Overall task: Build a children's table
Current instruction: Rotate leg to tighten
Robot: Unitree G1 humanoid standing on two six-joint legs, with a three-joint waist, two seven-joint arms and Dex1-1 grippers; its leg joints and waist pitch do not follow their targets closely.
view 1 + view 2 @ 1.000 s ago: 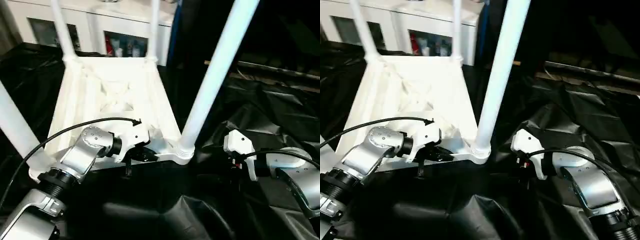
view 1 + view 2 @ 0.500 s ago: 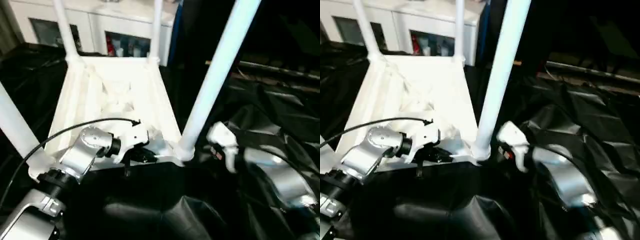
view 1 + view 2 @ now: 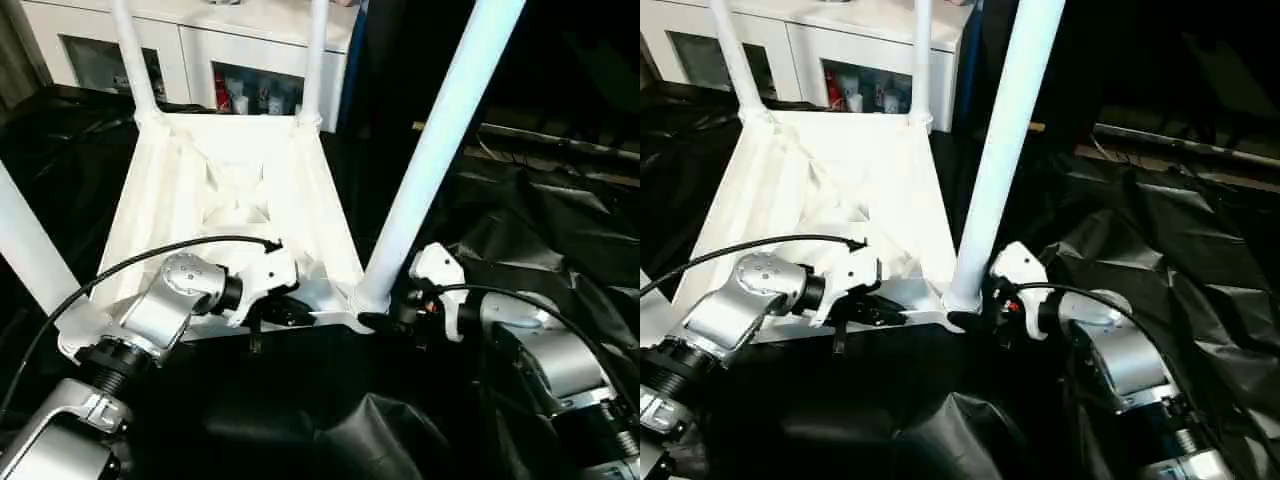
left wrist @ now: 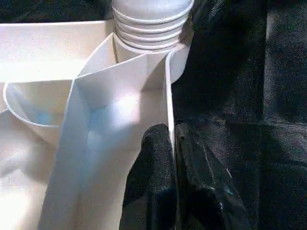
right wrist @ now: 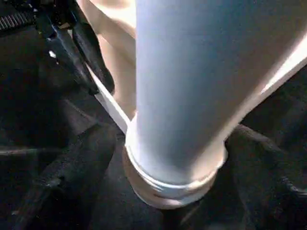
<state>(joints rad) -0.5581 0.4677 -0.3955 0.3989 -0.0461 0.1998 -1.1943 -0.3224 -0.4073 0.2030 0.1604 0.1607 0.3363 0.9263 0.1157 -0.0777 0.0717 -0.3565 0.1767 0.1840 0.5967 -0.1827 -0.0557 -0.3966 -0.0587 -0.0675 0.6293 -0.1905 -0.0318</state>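
Upright legs (image 3: 430, 160) ringing ribbed tabletop (image 3: 235, 190)

We can read no words, numbers, labels or brand marks anywhere, neither on the upturned white table (image 3: 230, 200) and its legs nor on the items behind the glass doors of the white cabinet (image 3: 250, 60), which are too small to make out.

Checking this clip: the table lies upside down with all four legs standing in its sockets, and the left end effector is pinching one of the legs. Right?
Not quite. The left end effector pinches the tabletop's thin edge wall, not a leg; the left wrist view shows its fingers closed on that wall beside the corner socket. The rest holds: the table is upside down with four legs up.
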